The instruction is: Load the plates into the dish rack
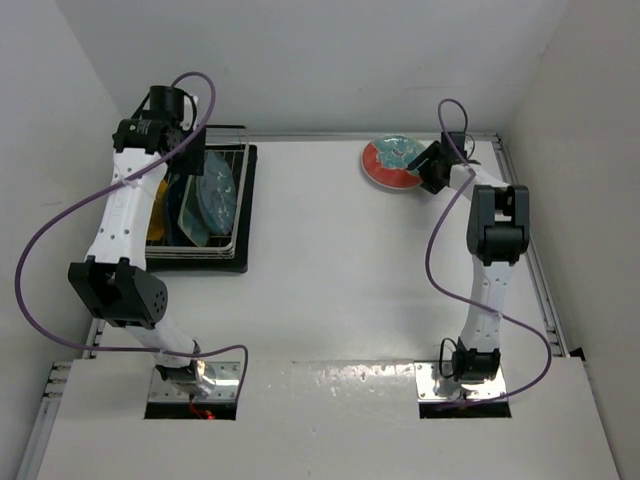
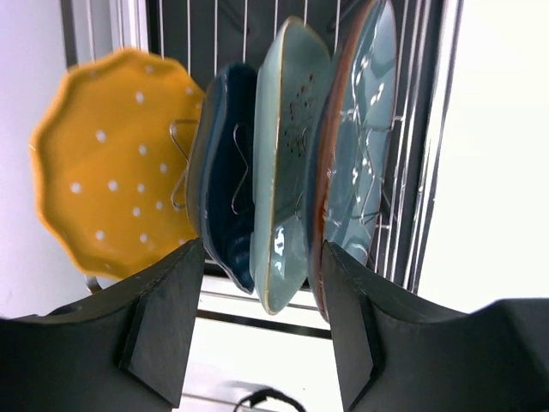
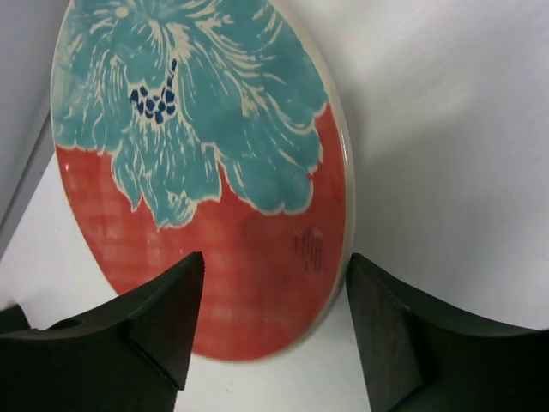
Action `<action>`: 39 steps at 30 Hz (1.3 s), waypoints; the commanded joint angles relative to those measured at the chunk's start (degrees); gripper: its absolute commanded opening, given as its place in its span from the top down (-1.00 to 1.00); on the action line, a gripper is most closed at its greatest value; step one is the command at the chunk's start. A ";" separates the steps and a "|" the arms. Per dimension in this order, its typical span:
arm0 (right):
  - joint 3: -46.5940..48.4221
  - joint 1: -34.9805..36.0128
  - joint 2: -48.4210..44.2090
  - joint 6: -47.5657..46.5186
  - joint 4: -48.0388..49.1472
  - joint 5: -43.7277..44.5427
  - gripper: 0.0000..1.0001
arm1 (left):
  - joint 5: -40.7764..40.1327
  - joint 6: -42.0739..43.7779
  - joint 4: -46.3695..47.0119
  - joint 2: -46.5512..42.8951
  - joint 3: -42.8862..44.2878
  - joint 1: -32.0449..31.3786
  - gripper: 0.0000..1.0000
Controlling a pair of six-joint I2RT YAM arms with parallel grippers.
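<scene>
While four plates stand on edge in the rack (image 1: 244, 210), the red plate (image 1: 390, 165) lies flat on the table (image 1: 330, 280) at the far right, well apart from it.
Rack contents, seen from the left wrist: yellow plate (image 2: 103, 172), blue plate (image 2: 225, 189), green plate (image 2: 287, 154) and teal plate (image 2: 364, 137), side by side between the tines, blue and green very close together. Left gripper (image 2: 262, 257) hangs over them, spread apart and holding nothing. Right gripper (image 3: 274, 266) sits low at the red plate's rim, spread wide to either side of it; contact cannot be confirmed. Teal flower faces up.
</scene>
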 commanded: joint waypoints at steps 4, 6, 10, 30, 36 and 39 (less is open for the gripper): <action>2.83 0.35 6.07 7.73 1.68 -0.13 -0.03 | 6.30 5.31 0.25 -1.20 5.47 0.31 -0.26; 2.56 -0.17 7.39 10.20 2.64 -1.62 0.39 | 7.80 6.01 -0.27 -1.20 5.48 -0.31 -0.28; 1.34 -0.70 7.31 11.17 3.97 -3.21 1.00 | 8.95 7.25 -0.27 -1.20 6.61 -2.23 -0.36; -28.01 1.48 -31.71 -4.91 20.84 -28.60 1.00 | 33.63 9.09 7.64 8.81 8.64 -10.76 -0.66; -36.35 6.93 -38.56 -5.00 22.94 -35.19 1.00 | 36.81 7.86 10.88 12.15 5.21 -14.18 -0.66; -38.39 9.04 -42.34 -4.48 26.45 -39.15 1.00 | 38.38 7.16 10.89 14.52 4.42 -15.07 -0.66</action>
